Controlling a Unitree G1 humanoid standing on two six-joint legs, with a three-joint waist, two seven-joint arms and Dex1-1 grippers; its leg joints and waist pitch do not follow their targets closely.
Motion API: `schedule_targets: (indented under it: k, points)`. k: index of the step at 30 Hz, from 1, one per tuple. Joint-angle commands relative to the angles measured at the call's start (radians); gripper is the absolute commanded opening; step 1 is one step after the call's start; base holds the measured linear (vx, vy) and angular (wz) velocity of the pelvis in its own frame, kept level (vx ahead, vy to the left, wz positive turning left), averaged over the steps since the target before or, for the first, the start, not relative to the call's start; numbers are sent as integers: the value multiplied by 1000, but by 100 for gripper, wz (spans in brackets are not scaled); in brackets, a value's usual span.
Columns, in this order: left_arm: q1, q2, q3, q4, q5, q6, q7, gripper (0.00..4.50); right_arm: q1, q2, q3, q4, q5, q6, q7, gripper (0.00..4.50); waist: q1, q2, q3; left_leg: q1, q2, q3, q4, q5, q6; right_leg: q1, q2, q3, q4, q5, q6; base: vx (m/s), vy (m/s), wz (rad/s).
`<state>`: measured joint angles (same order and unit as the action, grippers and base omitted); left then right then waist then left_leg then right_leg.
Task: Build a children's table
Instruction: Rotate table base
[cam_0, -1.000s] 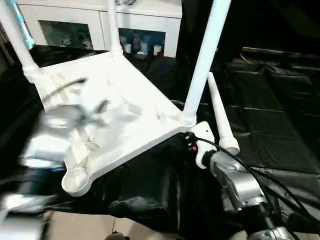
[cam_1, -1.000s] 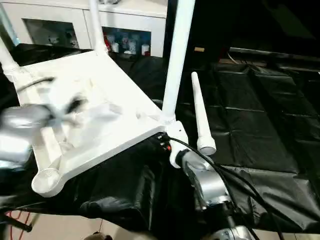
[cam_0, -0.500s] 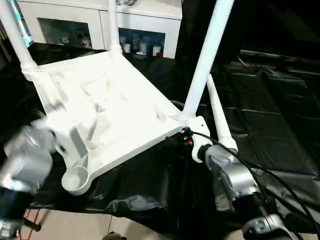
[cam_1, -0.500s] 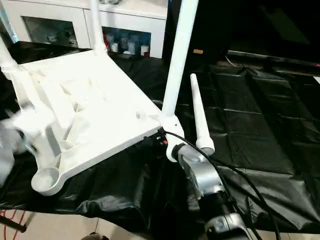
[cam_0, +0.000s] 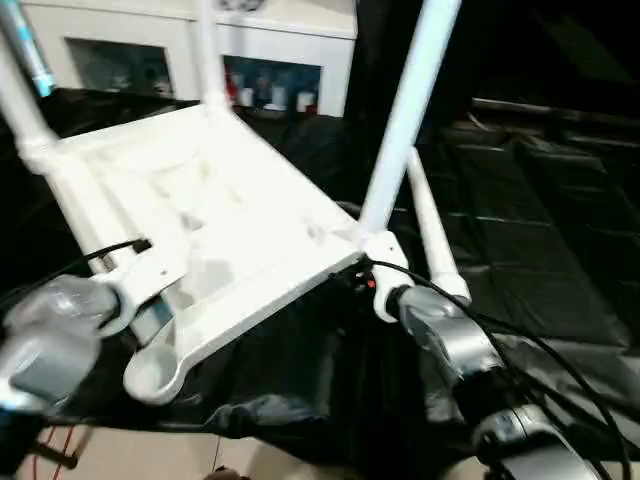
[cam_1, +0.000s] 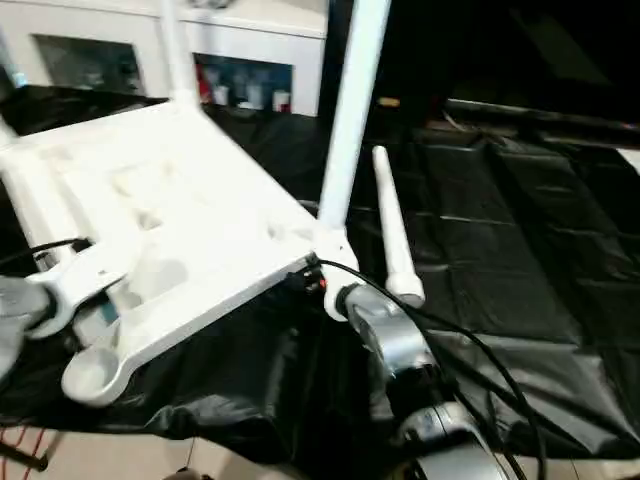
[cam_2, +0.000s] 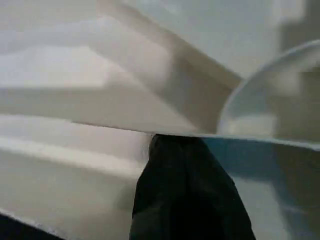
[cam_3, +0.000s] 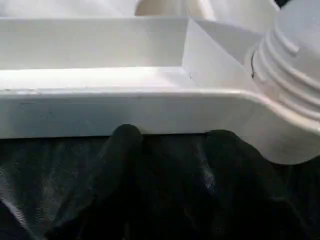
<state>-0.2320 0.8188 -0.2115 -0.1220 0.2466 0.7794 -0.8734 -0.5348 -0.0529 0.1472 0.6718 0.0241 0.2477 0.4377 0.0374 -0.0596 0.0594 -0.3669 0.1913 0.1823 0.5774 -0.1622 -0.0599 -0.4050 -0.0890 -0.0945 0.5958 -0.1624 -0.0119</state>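
- Head views show me the children's table (cam_0: 220, 215) lying upside down on a black sheet (cam_0: 560, 250), ribbed underside up and tilted, its near rim just short of the sheet's front edge above a pale floor (cam_0: 150, 455).
- Three legs stand in corner sockets: one long white leg (cam_0: 405, 110) at the corner nearest my right arm, two more at the far corners.
- Nearest me on my left, the corner socket (cam_0: 150, 372) is empty, a round open cup.
- A loose leg (cam_1: 392, 235) lies flat on the sheet just beside the right corner, wide end toward me.
- Open room: the sheet on my right is bare; behind the table a white cabinet (cam_0: 285, 45) closes the far side.
- My left gripper (cam_2: 187, 190) sits against the rim near the empty socket; its black fingers are pressed together, and I cannot tell whether anything is pinched.
- My right gripper (cam_3: 170, 137) is in front of the rim by the legged corner, fingers (cam_3: 122, 142) apart, tips at the rim's outer side.
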Motion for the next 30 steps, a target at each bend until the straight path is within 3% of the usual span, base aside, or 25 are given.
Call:
schedule_targets:
  k: [1, 4, 7, 10, 11, 14, 16, 17, 18, 21, 22, 24, 27, 29, 30]
  points:
    - [36, -30, -85, -58, -89, -20, -105, 0, -36, 2, -7, 20, -12, -17, -13, 208, 6, 23, -60, 19, 42, -22, -77, -340, -49, 36, -64, 60, -65, -308, -193, 0, 0, 0]
    - [39, -65, -90, -120, -177, -96, -176, 0, -69, 13, -8, 74, -14, -43, -13, 184, 7, 25, -57, 22, 41, -20, -77, -380, -56, 30, -62, 60, -69, -332, -192, 0, 0, 0]
    - [14, -111, -119, -145, -206, -91, -193, 0, -90, 17, -5, 110, -17, -65, -9, 163, 7, 26, -57, 22, 43, -22, -78, -405, -67, 30, -59, 61, -69, -345, -182, 0, 0, 0]
    - [-23, -137, -156, -117, -181, -114, -190, 0, -102, 18, -2, 128, -21, -78, -6, 141, 6, 26, -59, 21, 41, -23, -76, -411, -70, 33, -60, 60, -69, -347, -173, 0, 0, 0]
    - [-36, -143, -159, -98, -173, -130, -187, 0, -105, 18, -3, 132, -21, -81, -5, 136, 6, 32, -60, 19, 40, -24, -76, -406, -71, 35, -60, 60, -67, -340, -174, 0, 0, 0]
    - [-79, -190, -142, -34, -163, -188, -149, 0, -109, 17, -6, 140, -21, -87, -4, 113, -2, 28, -65, 12, 37, -20, -71, -349, -57, 42, -59, 61, -64, -284, -186, 0, 0, 0]
    - [-113, -222, -142, 15, -147, -226, -110, 0, -111, 15, -12, 148, -28, -95, -10, 96, -3, 39, -65, 13, 37, -19, -70, -338, -55, 42, -58, 61, -64, -274, -189, 0, 0, 0]
    - [-113, -222, -142, 15, -147, -226, -110, 0, -111, 15, -12, 148, -28, -95, -10, 96, -3, 35, -65, 16, 36, -17, -68, -344, -53, 39, -55, 60, -66, -276, -188, 0, 0, 0]
    - [-138, -245, -144, 55, -132, -245, -75, 0, -110, 11, -16, 148, -33, -103, -20, 96, -2, 32, -67, 13, 37, -19, -69, -339, -53, 45, -56, 60, -61, -272, -192, 0, 0, 0]
    - [-159, -263, -149, 86, -134, -258, -53, 0, -107, 1, -25, 140, -40, -124, -47, 96, 2, 34, -66, 14, 39, -20, -69, -338, -51, 43, -58, 59, -63, -284, -190, 0, 0, 0]
    - [-161, -264, -150, 86, -139, -259, -56, 0, -108, -4, -31, 133, -37, -121, -51, 96, 2, 47, -66, 17, 39, -22, -69, -343, -57, 42, -56, 59, -60, -278, -192, 0, 0, 0]
    - [-162, -272, -143, 81, -150, -261, -61, 0, -108, -16, -37, 107, -33, -95, -50, 96, -1, 39, -67, 18, 39, -20, -68, -349, -56, 42, -52, 58, -60, -259, -198, 0, 0, 0]
    - [-165, -280, -108, 77, -158, -294, -41, 0, -111, -40, -76, 13, 14, 18, -23, 96, 0, 36, -66, 15, 37, -18, -68, -337, -42, 47, -51, 59, -62, -264, -193, 0, 0, 0]
    - [-176, -287, -73, 72, -191, -272, -44, 0, -135, -49, -134, -11, 66, 56, -29, 113, 2, 35, -66, 18, 39, -18, -67, -341, -43, 44, -54, 59, -62, -287, -184, 0, 0, 0]
    - [-180, -287, -64, 69, -201, -266, -46, 20, -146, -53, -153, -12, 77, 57, -42, 123, 2, 35, -65, 18, 38, -19, -68, -344, -45, 42, -53, 58, -62, -294, -184, 0, 0, 0]
